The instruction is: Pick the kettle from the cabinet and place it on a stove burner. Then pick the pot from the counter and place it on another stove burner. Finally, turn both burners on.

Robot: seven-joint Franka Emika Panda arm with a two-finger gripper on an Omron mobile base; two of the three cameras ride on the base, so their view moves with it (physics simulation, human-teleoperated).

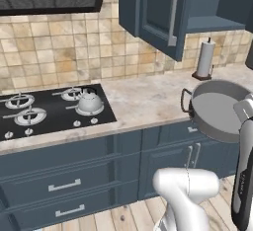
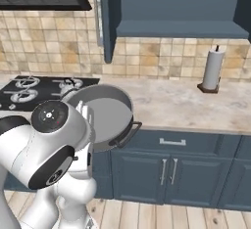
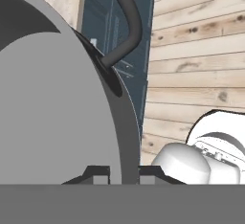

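The hand [image 3: 123,173] gripped the tilted pot's [image 1: 220,109] rim, fingers nearly closed. The pot was empty, overhanging the counter [image 1: 143,101] edge.

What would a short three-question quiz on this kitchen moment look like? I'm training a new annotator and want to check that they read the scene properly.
1. True or false: the kettle already sits on a burner of the cooktop.
2. Where is the pot now? A) flat on the counter B) tilted, lifted in front of the counter edge, its rim between the fingers C) on the cabinet shelf
3. Fill in: the upright paper towel roll stands on the ___, under the open cabinet.

Key: 1 true; 2 B; 3 counter.
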